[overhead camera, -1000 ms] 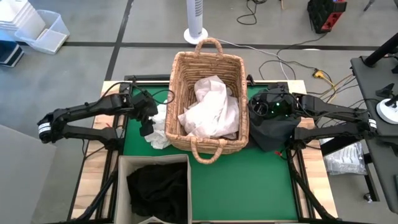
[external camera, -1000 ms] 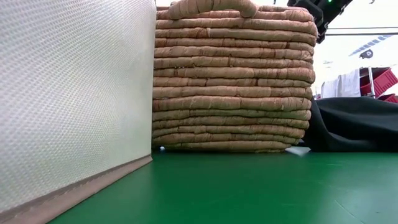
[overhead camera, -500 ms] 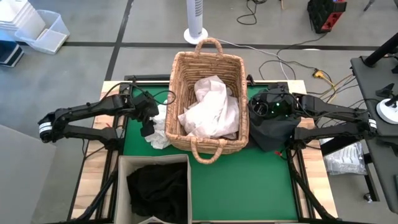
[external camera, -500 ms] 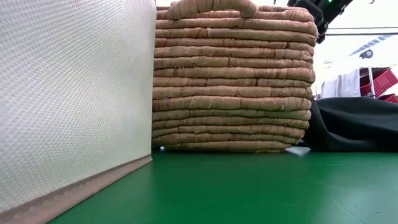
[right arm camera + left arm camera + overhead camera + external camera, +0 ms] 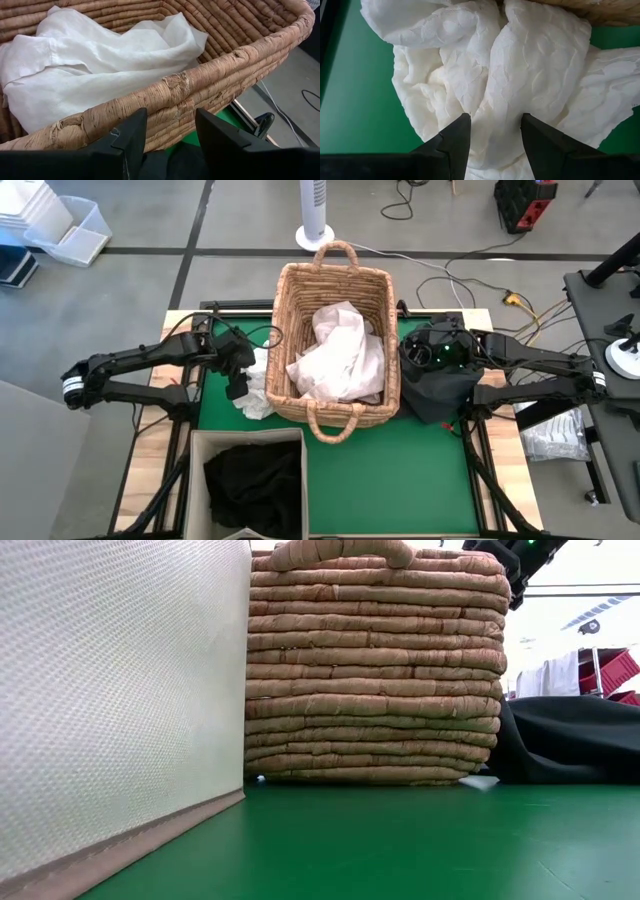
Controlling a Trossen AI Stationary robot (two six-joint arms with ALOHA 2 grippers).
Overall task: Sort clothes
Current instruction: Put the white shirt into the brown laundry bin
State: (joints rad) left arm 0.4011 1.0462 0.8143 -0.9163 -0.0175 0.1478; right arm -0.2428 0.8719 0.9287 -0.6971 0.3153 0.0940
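Left pincer [image 5: 492, 131] gapes over white garment [image 5: 490, 75] beside wicker basket [image 5: 297, 395].

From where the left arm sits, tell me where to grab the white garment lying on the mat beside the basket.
Grip the raised fold running down the middle of the white garment, coming straight down from above. The left gripper already hangs open over it, a finger on each side of that ridge; the wicker basket blocks any approach from that side.

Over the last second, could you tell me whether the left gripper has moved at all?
No. In the high view the left gripper sits at the same spot beside the wicker basket, over the white garment.
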